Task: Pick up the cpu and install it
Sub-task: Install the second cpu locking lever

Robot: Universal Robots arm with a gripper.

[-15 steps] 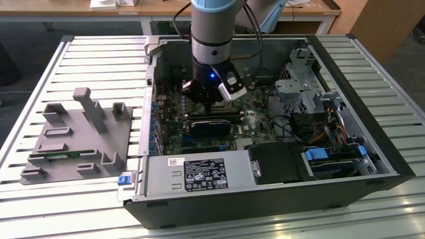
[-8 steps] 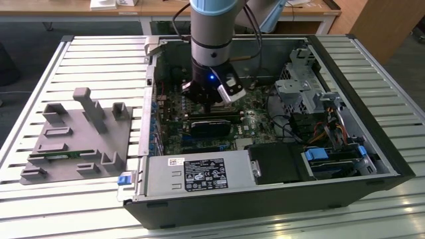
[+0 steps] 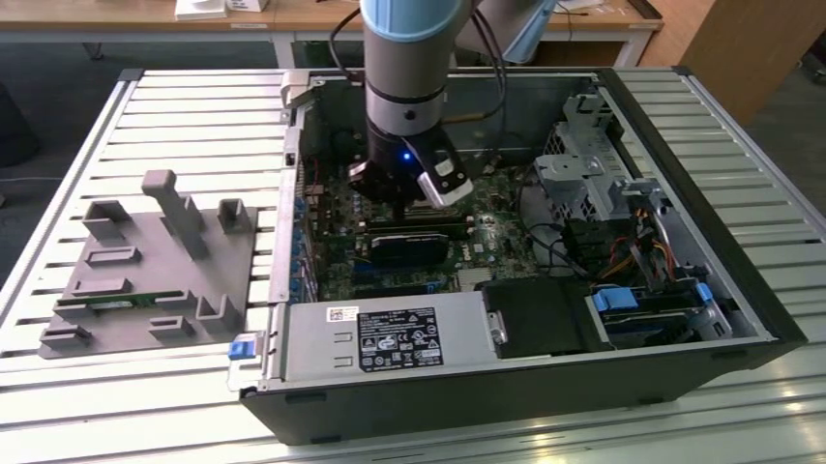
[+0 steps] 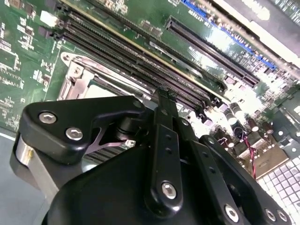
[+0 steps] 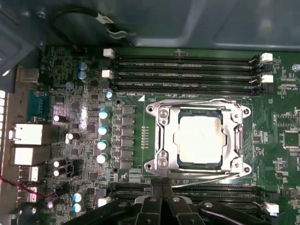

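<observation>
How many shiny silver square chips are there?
1. The cpu lies inside the metal frame of the socket on the green motherboard, close to the pincer. Others may be hidden under the arm.

I see the cpu (image 5: pixel 198 140), a flat square chip with a pale silvery top, lying level in the socket (image 5: pixel 198 138) on the motherboard (image 5: pixel 84 117), framed by the metal bracket.

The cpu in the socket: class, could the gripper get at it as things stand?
Probably yes: the gripper hangs beside the cpu, whose shiny top lies bare inside the metal frame, with nothing over it.
</observation>
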